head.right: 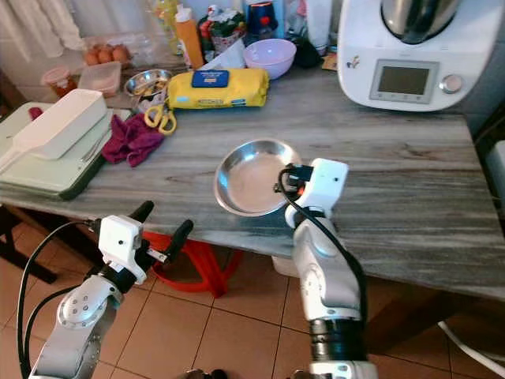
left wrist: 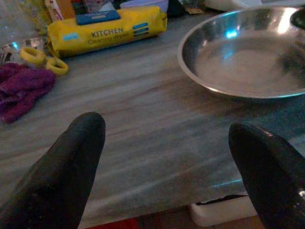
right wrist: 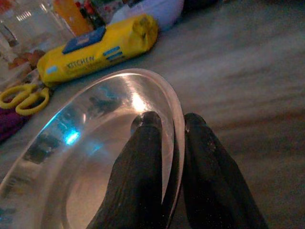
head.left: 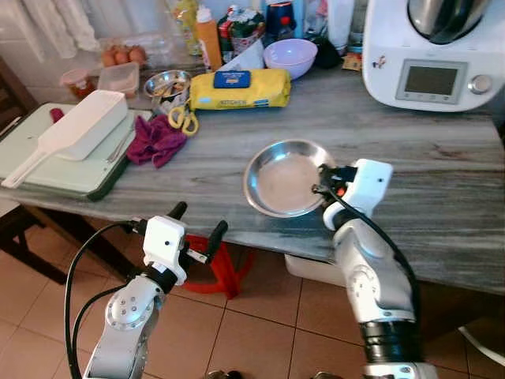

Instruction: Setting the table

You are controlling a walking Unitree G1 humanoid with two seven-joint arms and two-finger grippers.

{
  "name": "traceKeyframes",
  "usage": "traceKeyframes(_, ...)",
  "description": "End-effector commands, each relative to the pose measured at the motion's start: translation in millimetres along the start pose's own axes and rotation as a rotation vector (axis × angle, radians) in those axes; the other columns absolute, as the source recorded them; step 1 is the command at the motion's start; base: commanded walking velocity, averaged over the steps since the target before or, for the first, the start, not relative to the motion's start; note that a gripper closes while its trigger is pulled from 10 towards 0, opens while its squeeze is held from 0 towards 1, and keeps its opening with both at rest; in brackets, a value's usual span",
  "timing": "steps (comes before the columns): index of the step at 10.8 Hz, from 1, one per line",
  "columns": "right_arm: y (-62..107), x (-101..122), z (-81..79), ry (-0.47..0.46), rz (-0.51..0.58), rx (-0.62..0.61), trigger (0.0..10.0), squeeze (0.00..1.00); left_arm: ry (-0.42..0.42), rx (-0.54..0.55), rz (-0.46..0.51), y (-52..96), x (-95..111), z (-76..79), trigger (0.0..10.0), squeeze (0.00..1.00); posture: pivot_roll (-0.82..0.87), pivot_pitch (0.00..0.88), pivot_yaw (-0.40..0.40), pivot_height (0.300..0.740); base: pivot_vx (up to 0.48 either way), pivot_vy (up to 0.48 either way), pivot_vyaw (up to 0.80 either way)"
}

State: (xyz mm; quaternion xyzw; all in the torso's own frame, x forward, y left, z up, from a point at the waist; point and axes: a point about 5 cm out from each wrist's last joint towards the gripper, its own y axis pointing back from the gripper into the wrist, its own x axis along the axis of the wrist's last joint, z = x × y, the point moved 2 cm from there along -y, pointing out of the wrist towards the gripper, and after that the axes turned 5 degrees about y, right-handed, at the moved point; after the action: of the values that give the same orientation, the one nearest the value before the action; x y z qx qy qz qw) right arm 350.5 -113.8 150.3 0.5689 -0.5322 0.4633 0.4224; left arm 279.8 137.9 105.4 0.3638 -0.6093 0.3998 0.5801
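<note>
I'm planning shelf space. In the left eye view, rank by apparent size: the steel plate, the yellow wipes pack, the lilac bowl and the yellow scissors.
Largest to smallest, as they look:
1. steel plate, nearest the camera, so partly flattered
2. wipes pack
3. lilac bowl, farther back, so its rank below the pack is unsure
4. scissors

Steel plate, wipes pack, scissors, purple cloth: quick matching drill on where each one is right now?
Things:
1. steel plate
2. wipes pack
3. scissors
4. purple cloth

Places:
A. beside the green tray
B. rim pinched by the right gripper
C. in front of the lilac bowl
D. between the cloth and the wipes pack

Pairs: 1-B, 2-C, 3-D, 4-A
</note>
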Motion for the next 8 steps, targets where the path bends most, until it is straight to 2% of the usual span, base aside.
traceKeyframes(1,-3.1,3,-5.7,-0.02,-0.001,0.006,10.0,0.0,-0.006,-0.002,-0.02,3.8,-4,-2.3,10.0,0.0,-0.11,0.132,0.118,0.74,0.0,0.0,0.0)
traceKeyframes(2,-7.1,-3,-9.5,-0.049,-0.039,0.014,10.0,0.0,-0.003,-0.016,-0.023,3.5,-5,-1.1,10.0,0.0,-0.11,0.13,0.116,0.74,0.0,0.0,0.0)
traceKeyframes(4,-6.9,-9,-5.7,-0.07,-0.062,-0.004,10.0,0.0,0.011,-0.038,-0.014,3.3,-4,2.9,10.0,0.0,-0.1,0.126,0.112,0.74,0.0,0.0,0.0)
traceKeyframes(5,-7.6,-13,-2.7,-0.095,-0.082,-0.008,10.0,1.0,0.021,-0.055,-0.013,2.3,-4,4.9,10.0,0.0,-0.1,0.127,0.11,0.74,0.0,0.0,0.0)
traceKeyframes(8,-8.1,-15,1.5,-0.084,-0.09,-0.026,10.0,1.0,0.043,-0.086,-0.014,-0.3,-5,10.6,10.0,0.0,-0.11,0.128,0.11,0.74,0.0,0.0,0.0)
